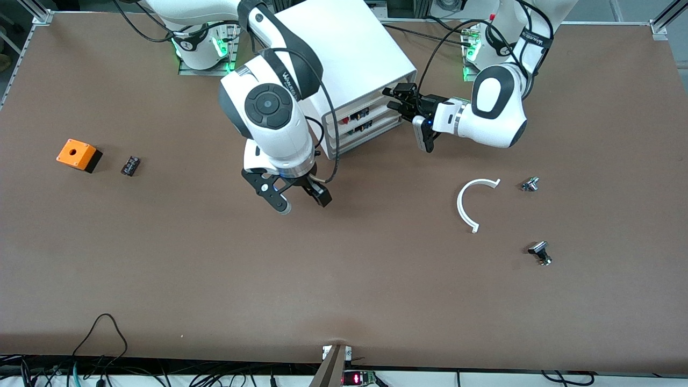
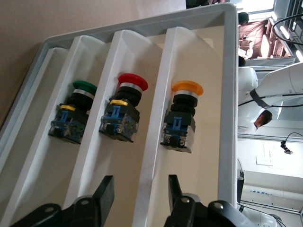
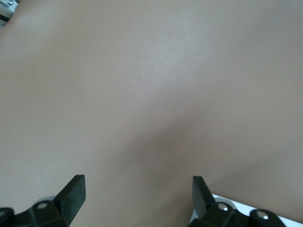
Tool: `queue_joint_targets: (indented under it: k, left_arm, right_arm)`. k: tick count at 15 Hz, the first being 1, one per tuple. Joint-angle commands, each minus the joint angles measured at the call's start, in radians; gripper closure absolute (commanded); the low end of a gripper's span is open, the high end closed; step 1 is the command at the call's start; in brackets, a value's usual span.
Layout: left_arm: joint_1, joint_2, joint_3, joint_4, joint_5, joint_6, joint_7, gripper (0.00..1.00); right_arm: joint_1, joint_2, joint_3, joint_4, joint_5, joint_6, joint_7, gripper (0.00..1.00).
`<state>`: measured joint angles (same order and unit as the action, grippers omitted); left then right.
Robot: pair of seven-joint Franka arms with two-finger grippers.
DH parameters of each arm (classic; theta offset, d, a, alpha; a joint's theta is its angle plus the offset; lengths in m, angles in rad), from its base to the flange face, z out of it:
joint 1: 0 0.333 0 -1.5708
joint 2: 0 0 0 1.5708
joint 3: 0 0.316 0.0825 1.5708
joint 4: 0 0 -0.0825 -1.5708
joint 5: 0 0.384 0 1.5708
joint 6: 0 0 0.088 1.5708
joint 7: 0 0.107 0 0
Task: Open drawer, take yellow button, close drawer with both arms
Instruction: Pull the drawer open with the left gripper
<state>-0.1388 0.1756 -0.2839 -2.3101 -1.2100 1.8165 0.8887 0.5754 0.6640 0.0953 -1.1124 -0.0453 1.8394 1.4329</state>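
The white cabinet (image 1: 344, 48) stands at the robots' side of the table, with the drawer (image 1: 376, 99) topmost in its front. The left wrist view shows three white compartments side by side, each holding one push-button: green, red, and the orange-yellow button (image 2: 182, 118). That button lies in the outermost compartment, the drawer (image 2: 210, 71). My left gripper (image 1: 392, 99) is level with the drawer fronts at the cabinet's corner. It is open (image 2: 139, 194) and empty, its jaws either side of the white wall between the red and orange-yellow compartments. My right gripper (image 1: 301, 203) hangs open and empty over bare table (image 3: 138, 189), beside the cabinet.
An orange box with a hole (image 1: 78, 154) and a small black block (image 1: 130, 165) lie toward the right arm's end. A white curved strip (image 1: 475, 201) and two small metal parts (image 1: 530, 184) (image 1: 540, 252) lie toward the left arm's end.
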Motion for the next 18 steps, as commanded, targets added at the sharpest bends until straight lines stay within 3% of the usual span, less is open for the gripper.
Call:
queue_joint_targets:
  k: [1, 3, 10, 15, 18]
  left_arm:
    - [0.002, 0.024, -0.023, -0.006, -0.04, 0.032, 0.093, 0.63]
    - [0.002, 0.042, -0.023, -0.009, -0.04, 0.033, 0.137, 1.0]
    - [0.018, 0.044, -0.02, 0.009, -0.031, 0.026, 0.124, 1.0]
    - [0.051, 0.053, -0.012, 0.057, -0.019, 0.023, 0.121, 1.0]
    - [0.091, 0.085, -0.012, 0.128, 0.079, 0.02, 0.083, 1.0]
  right_arm:
    - [0.02, 0.046, 0.001, 0.089, -0.004, -0.014, 0.056, 0.0]
    - [0.026, 0.049, 0.021, 0.1, -0.004, -0.006, 0.095, 0.0]
    - [0.027, 0.057, 0.04, 0.134, 0.021, 0.023, 0.182, 0.0]
    - [0.027, 0.062, 0.093, 0.135, 0.024, 0.072, 0.276, 0.0]
    - [0.034, 0.062, 0.11, 0.134, 0.024, 0.078, 0.31, 0.0]
